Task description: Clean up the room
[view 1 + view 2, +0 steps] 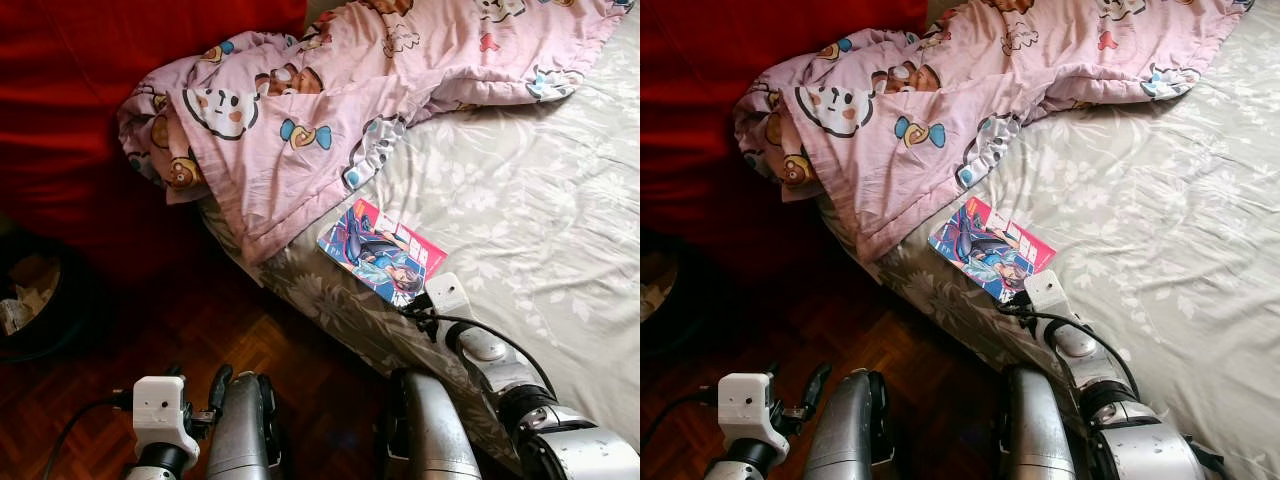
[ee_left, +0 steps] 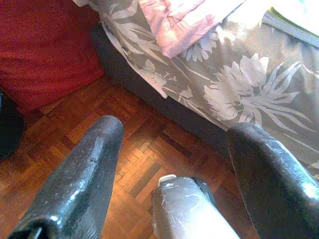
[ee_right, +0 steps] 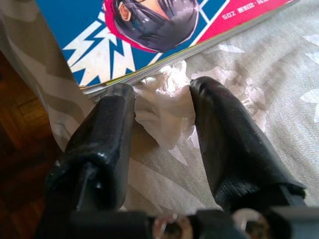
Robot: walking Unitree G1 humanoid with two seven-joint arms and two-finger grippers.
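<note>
Closing in on a crumpled tissue at the bed edge, just at 6 o'clock of a magazine: right end effector straddling it, fingers apart. Likely feather-light, soft; pinching mid-wad. Left end effector hanging open over the floor.

Glossy paper comic book on matt grey floral cotton bedsheet; crumpled white tissue; polished wooden parquet floor.
</note>
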